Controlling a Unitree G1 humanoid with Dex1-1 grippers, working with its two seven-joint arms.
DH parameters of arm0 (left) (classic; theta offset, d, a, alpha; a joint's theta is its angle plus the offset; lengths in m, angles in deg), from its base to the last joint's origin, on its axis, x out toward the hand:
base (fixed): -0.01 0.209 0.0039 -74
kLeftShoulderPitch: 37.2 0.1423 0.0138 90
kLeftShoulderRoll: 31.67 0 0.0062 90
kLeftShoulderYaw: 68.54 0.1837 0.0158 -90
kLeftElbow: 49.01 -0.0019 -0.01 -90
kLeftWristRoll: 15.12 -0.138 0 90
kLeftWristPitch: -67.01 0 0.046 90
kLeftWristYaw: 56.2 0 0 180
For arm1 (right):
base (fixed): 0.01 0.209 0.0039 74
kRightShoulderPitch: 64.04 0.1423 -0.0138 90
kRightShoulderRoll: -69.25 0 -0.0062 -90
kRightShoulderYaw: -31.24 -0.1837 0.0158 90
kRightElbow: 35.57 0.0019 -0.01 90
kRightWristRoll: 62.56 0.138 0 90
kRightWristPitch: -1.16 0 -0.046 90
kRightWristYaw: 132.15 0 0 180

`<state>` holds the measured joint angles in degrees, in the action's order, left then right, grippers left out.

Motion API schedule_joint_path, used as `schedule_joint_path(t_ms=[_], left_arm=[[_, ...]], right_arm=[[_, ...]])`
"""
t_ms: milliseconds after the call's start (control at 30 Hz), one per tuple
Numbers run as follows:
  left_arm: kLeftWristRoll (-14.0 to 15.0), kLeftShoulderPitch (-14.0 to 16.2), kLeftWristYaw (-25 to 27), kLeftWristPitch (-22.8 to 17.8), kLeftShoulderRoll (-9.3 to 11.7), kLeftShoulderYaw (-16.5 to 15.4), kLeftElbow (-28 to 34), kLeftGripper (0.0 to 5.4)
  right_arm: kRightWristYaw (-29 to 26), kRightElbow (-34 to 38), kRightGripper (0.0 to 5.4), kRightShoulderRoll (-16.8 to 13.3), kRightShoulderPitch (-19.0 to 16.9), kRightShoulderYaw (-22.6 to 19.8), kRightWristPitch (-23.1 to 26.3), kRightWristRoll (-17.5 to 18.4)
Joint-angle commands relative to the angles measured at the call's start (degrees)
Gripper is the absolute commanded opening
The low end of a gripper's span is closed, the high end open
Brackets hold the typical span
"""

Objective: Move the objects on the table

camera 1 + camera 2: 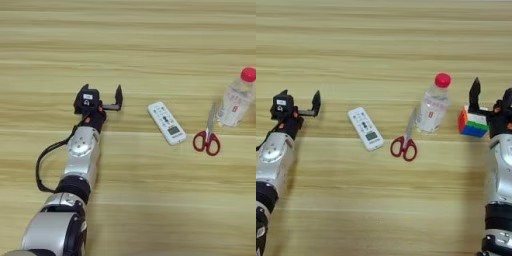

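Note:
On the wooden table [381,45] lie a white remote control [366,128] and red-handled scissors [405,142]. A clear bottle [432,107] with a red cap stands just right of the scissors. My left gripper [102,94] hovers left of the remote, open and empty. At the right edge my right gripper [491,96] is open. The multicoloured puzzle cube [472,123] rests on the table beside the base of its left finger [474,92]; I cannot tell whether they touch. No black pen is in view.
The remote [166,123], scissors [207,135] and bottle [237,100] form a loose row across the middle. A black cable loops beside my left forearm [82,150]. Bare wood stretches across the far half and the near middle of the table.

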<state>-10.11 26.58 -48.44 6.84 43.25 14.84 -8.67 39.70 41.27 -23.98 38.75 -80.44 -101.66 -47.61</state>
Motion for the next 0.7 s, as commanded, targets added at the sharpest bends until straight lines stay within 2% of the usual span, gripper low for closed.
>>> schedule_joint_path(t_ms=[33,267,467,700], left_arm=[[-0.3,-0.9,-0.2,0.2,0.4,0.0,-0.5,5.40],[-0.3,-1.0,-0.3,0.2,0.4,-0.1,-0.7,5.40],[-0.3,-1.2,-0.2,0.3,0.4,-0.1,-1.1,5.40],[-0.3,-1.5,-0.1,0.4,0.4,-0.1,-1.7,5.40]], right_arm=[[-1.7,4.1,5.38,1.2,-0.7,0.4,-0.9,1.9],[-2.9,9.6,5.38,2.4,-2.1,1.2,-0.3,2.8],[-6.2,14.9,5.38,3.3,-4.6,6.9,-3.0,-0.3],[-9.2,13.4,5.38,4.7,-5.2,11.1,-3.0,-1.1]])
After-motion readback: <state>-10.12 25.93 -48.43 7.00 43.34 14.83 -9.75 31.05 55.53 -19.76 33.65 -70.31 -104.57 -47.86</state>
